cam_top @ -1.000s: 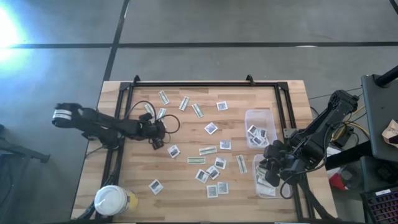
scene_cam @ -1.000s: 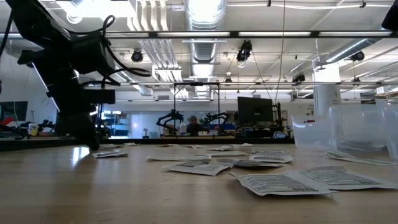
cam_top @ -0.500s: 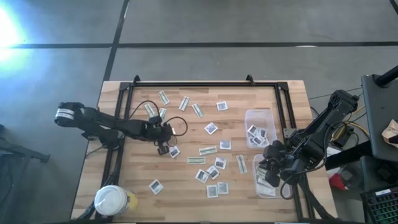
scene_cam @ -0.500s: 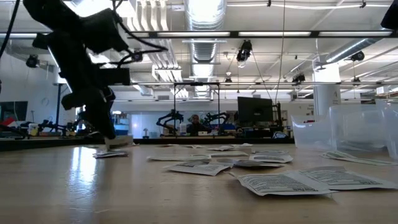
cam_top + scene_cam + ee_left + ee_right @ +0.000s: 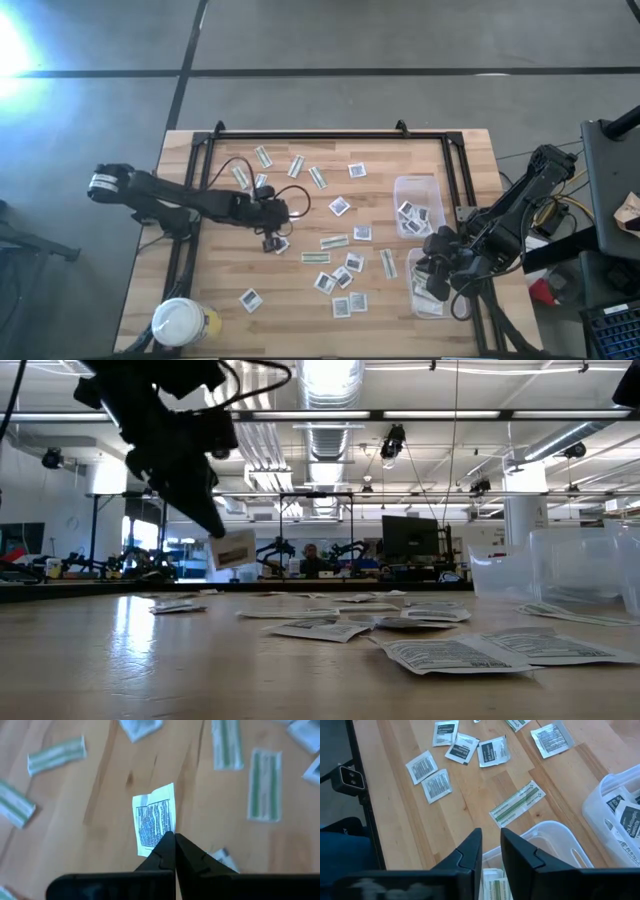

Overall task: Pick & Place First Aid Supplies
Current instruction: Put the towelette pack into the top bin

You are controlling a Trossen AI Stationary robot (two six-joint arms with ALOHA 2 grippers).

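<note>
Between the closed fingertips of the left gripper [image 5: 174, 840], a square white packet [image 5: 154, 819] with dark, unreadable print hangs pinched by one edge, lifted above the table [image 5: 200, 290]. Beyond it lie narrow green-and-white strips [image 5: 262, 785]. Farther off, the right gripper [image 5: 490, 851] hovers, fingers slightly apart and empty, over a clear tub [image 5: 547, 840] holding strips; the neighbouring tub [image 5: 615, 805] holds packets reading "Antiseptic".
</note>
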